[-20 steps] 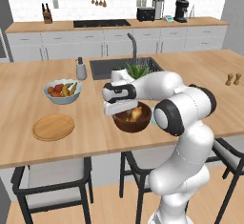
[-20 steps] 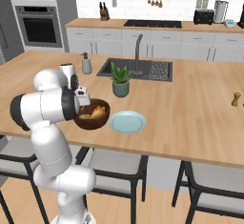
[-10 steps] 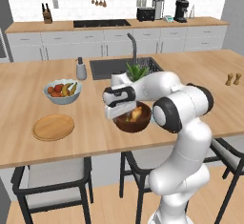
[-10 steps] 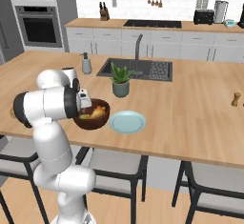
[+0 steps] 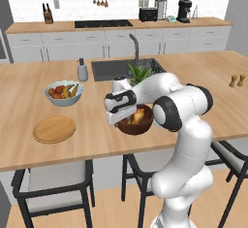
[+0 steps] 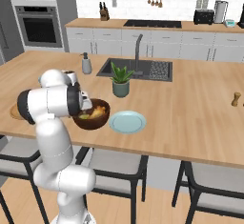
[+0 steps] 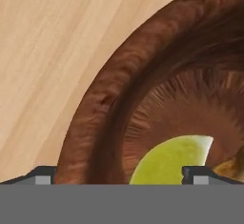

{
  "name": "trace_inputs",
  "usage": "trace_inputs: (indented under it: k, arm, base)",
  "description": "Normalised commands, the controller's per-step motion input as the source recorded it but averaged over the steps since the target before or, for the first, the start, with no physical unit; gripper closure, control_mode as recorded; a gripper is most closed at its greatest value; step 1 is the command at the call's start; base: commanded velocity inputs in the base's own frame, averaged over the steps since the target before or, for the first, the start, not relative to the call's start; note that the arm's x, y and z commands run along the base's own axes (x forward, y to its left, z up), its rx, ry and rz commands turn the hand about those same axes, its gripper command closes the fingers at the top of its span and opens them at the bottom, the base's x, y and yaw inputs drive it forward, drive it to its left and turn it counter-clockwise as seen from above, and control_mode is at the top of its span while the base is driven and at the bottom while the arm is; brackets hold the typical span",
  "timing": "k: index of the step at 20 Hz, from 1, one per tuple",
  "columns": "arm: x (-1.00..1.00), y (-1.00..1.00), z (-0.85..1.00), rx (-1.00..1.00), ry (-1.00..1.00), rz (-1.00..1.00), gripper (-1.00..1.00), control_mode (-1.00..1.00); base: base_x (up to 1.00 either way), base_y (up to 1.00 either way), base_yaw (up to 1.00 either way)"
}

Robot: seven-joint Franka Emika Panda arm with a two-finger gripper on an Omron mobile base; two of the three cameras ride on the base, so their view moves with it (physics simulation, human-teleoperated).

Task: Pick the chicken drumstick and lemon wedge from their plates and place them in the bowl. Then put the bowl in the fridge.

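A: What moved since the earlier frame?

B: The gripper (image 7: 116,178) went down to the bowl (image 5: 137,123) rim at picture centre; its jaws stand wide, holding nothing.

A: Any writing?

B: None readable.

A: Counts?

B: Two bowls: a brown one, with one chicken drumstick (image 6: 98,110) and one lemon wedge (image 7: 167,161) inside, and a pale one of fruit. Two plates (image 5: 54,129): wooden lower left, blue-green plate (image 6: 127,122) right of the bowl.

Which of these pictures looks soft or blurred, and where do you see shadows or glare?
Left base view: slightly soft, even light, faint shadow under the bowl. Right base view: likewise soft, no strong glare on the pale blue-green plate. Hand view: very close, so the bowl's rim looks coarse and pixelated; the lemon wedge is cut by the bottom edge.
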Motion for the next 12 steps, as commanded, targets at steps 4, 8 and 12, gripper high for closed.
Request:
trace_inputs:
  k: [4,8,12]
  arm:
    - [0.08,0.0,-0.26,0.0,-0.06,0.03,-1.0,-1.0]
    - [0.01,0.0,-0.25,0.0,-0.06,0.01,1.0,-1.0]
    - [0.01,-0.16,-0.33,0.0,0.0,0.0,1.0,-1.0]
  base:
    - [0.0,0.0,0.0]
    - [0.0,0.0,0.0]
    - [0.0,0.0,0.0]
